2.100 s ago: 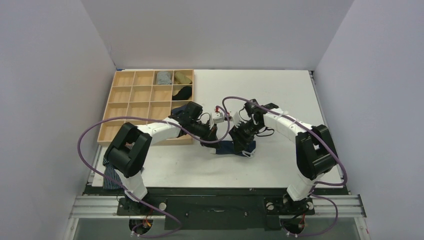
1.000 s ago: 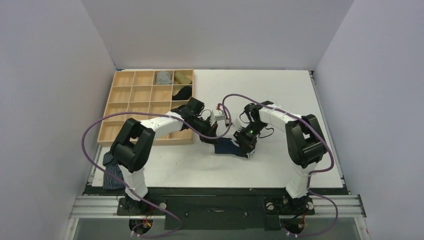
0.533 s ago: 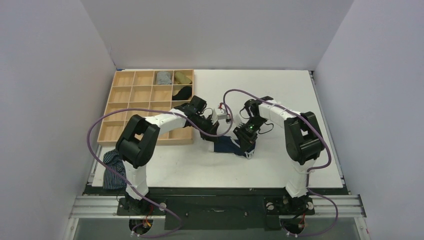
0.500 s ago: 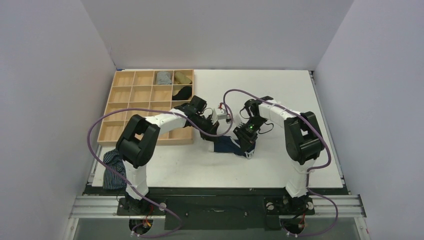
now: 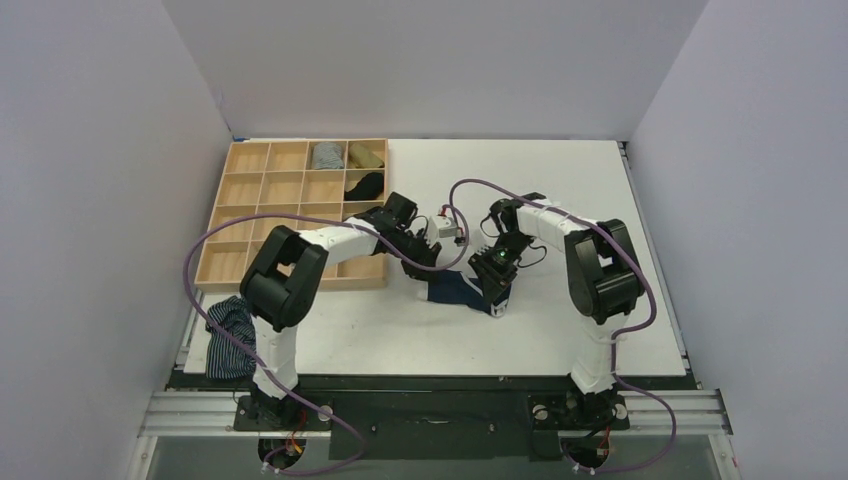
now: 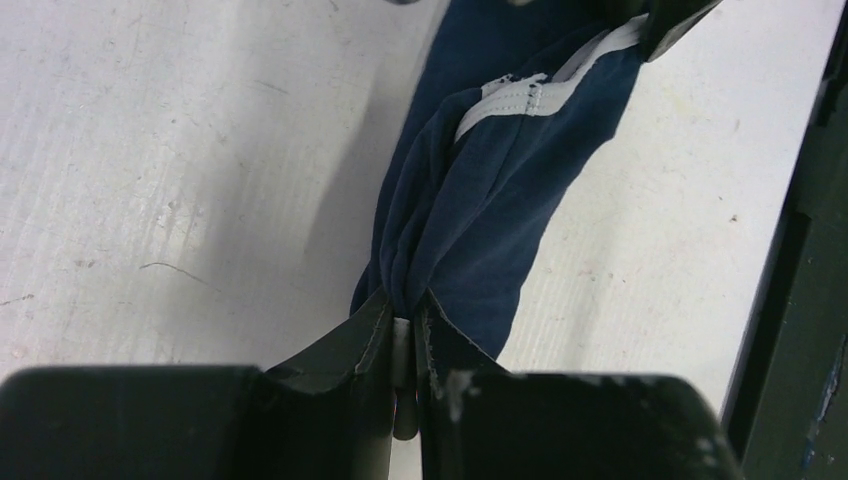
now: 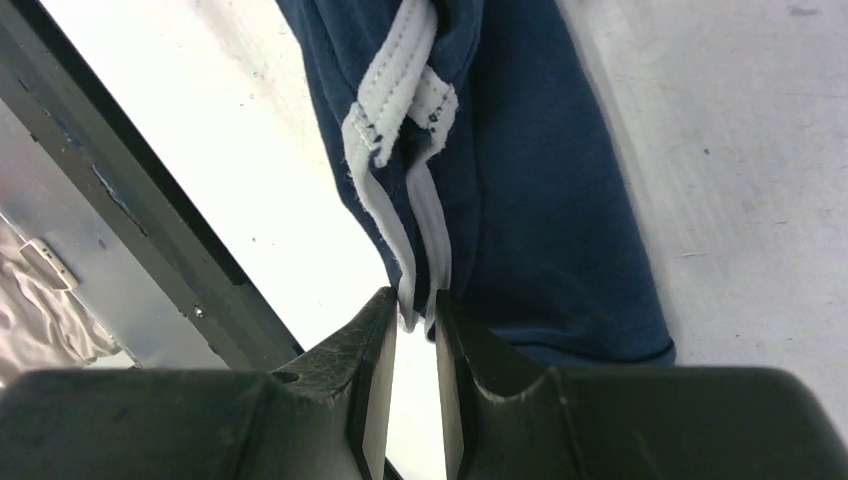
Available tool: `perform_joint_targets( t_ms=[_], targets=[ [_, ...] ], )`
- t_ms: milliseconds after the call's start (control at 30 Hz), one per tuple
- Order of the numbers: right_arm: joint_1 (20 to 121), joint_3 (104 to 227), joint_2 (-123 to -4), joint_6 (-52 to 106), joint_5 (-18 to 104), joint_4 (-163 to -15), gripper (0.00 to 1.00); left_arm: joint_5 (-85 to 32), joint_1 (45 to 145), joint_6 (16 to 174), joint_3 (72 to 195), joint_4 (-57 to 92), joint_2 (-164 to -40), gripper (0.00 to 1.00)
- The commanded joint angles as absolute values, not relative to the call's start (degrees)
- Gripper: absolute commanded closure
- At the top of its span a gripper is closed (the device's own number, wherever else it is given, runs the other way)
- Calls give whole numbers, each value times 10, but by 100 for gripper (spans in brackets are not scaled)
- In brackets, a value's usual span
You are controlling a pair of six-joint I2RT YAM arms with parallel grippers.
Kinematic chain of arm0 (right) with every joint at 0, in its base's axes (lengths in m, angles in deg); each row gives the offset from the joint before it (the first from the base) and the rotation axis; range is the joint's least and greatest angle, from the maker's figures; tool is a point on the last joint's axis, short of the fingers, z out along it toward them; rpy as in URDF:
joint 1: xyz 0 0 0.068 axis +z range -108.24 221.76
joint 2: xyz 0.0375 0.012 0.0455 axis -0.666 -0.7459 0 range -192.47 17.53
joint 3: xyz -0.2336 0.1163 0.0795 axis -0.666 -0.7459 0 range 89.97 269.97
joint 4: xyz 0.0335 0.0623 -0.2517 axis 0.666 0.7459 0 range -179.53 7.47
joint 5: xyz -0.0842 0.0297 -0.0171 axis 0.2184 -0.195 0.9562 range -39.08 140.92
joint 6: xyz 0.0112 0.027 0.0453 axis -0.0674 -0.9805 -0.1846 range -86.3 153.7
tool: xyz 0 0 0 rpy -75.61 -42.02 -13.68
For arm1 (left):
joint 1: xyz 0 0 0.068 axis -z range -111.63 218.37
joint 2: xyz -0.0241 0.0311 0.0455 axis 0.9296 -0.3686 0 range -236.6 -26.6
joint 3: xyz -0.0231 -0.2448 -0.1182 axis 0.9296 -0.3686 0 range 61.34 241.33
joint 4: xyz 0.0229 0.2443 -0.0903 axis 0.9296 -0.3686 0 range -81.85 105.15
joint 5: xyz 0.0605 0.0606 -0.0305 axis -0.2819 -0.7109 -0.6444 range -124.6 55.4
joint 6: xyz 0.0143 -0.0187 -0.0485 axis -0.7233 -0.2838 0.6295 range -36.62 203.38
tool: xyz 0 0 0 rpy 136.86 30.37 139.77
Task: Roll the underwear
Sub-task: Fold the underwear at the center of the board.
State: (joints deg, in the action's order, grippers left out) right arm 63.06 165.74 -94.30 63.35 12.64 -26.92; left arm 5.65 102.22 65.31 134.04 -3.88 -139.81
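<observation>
Running left to right, the underwear (image 5: pixel 458 290) is pinched endwise by left hand (image 6: pixel 402 325), with right hand (image 7: pixel 412 305) still part open around it.

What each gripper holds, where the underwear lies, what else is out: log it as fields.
left gripper: shut on a navy fold of the underwear
right gripper: part open around its white trim
underwear: bunched between both grippers, lying on the table
wooden tray: far left, a few cells filled
striped garment: near-left table edge
</observation>
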Motion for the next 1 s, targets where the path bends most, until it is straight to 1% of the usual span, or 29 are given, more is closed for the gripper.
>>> perform_joint_targets(
  t_ms=[0, 233, 300, 400, 567, 633, 733, 767, 900, 967],
  targets=[
    [634, 1661, -949, 633, 149, -285, 82, 34, 1034, 671, 1383, 4, -1406, 92],
    [634, 1650, -952, 617, 168, -301, 83, 21, 1039, 678, 1392, 12, -1409, 91],
    [634, 1648, -953, 614, 172, -306, 83, 14, 1039, 679, 1393, 15, -1407, 89],
    [634, 1643, -953, 612, 177, -310, 83, -2, 1042, 681, 1394, 20, -1407, 83],
    [634, 1636, -950, 611, 180, -316, 83, -23, 1049, 690, 1390, 42, -1409, 77],
    [635, 1635, -948, 611, 181, -316, 83, -34, 1053, 693, 1383, 54, -1406, 73],
    [635, 1632, -943, 612, 181, -316, 83, -56, 1058, 694, 1371, 69, -1394, 61],
    [635, 1631, -943, 612, 181, -316, 83, -59, 1060, 694, 1364, 76, -1392, 55],
    [635, 1631, -941, 612, 180, -316, 83, -81, 1062, 699, 1346, 94, -1375, 44],
    [636, 1631, -940, 612, 179, -316, 83, -92, 1062, 701, 1339, 101, -1367, 41]
  ],
)
